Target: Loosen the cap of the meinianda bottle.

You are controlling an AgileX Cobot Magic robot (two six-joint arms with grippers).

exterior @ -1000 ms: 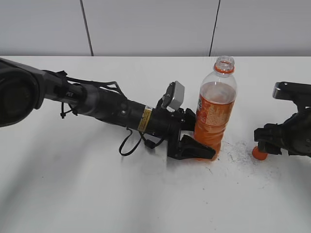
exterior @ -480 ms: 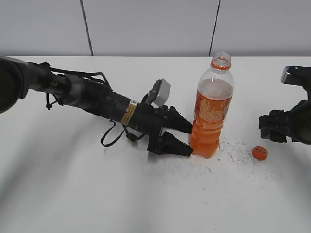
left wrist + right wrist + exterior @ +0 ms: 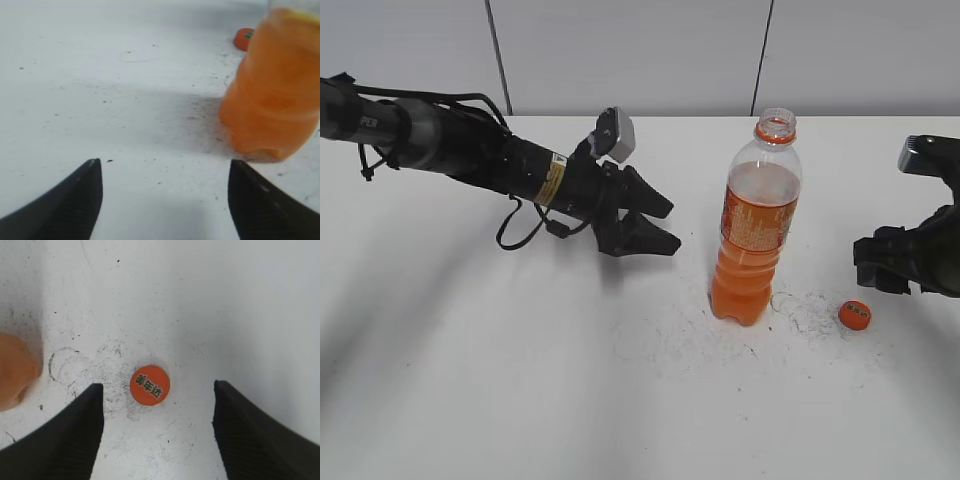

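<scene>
The clear plastic meinianda bottle (image 3: 756,225), uncapped and mostly full of orange drink, stands near its round orange cap (image 3: 149,384), with left gripper (image 3: 660,225) and right gripper (image 3: 157,432) both spread wide, empty.

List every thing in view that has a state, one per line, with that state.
meinianda bottle: upright on the table, uncapped, mouth open, partly filled with orange drink, held by neither hand.
cap: off the bottle, lying flat on the table to its right, printed top up.
left hand: open, empty, clear of the bottle.
right hand: open, empty, fingers raised above the table, clear of the cap.
</scene>
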